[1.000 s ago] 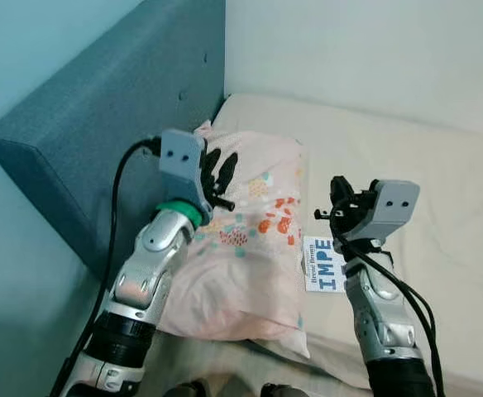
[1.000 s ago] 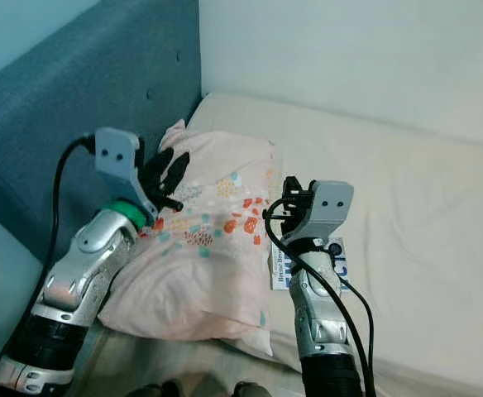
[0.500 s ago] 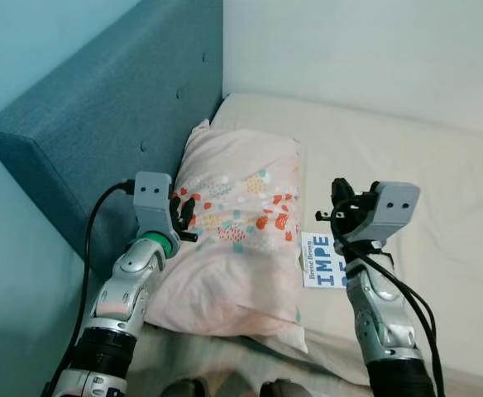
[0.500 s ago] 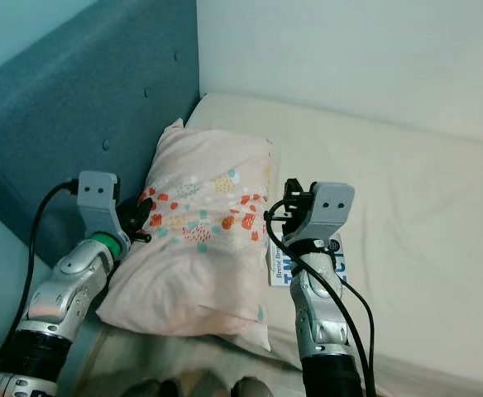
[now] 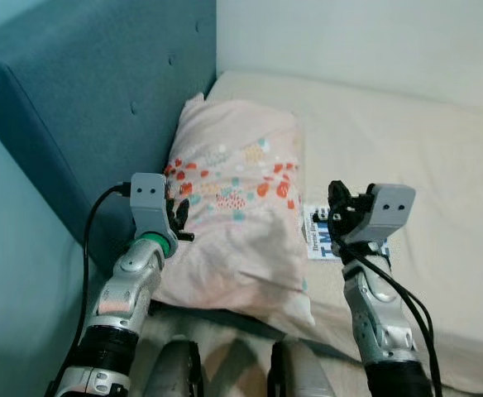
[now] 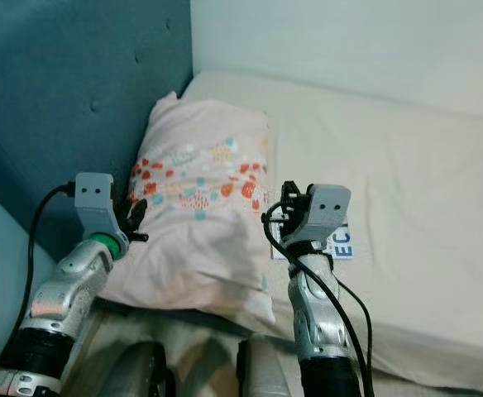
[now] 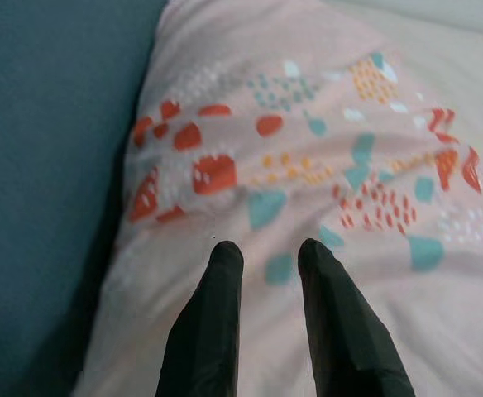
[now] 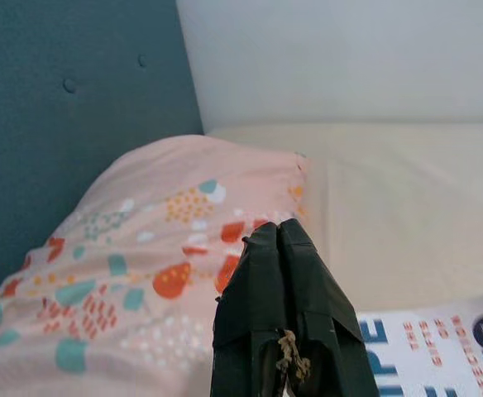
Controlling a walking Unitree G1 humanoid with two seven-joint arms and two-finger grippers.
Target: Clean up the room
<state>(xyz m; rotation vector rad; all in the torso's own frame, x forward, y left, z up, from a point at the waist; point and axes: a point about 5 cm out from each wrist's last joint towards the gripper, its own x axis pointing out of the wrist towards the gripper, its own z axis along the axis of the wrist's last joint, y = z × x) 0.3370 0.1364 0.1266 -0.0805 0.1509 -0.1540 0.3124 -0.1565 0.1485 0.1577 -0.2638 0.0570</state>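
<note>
Lowered, left claw [image 7: 266, 252] hovers parted just above the pillow [image 5: 233, 207].

A cream bed [image 5: 407, 141] carries a pink pillow [image 5: 233, 215] and a book [image 5: 318, 236]

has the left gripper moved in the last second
Yes. The left gripper moved down over the edge of the pillow beside the headboard.

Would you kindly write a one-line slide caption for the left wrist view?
Left gripper, fingers slightly apart, poised over a pink patterned pillow lying against the teal headboard.
</note>
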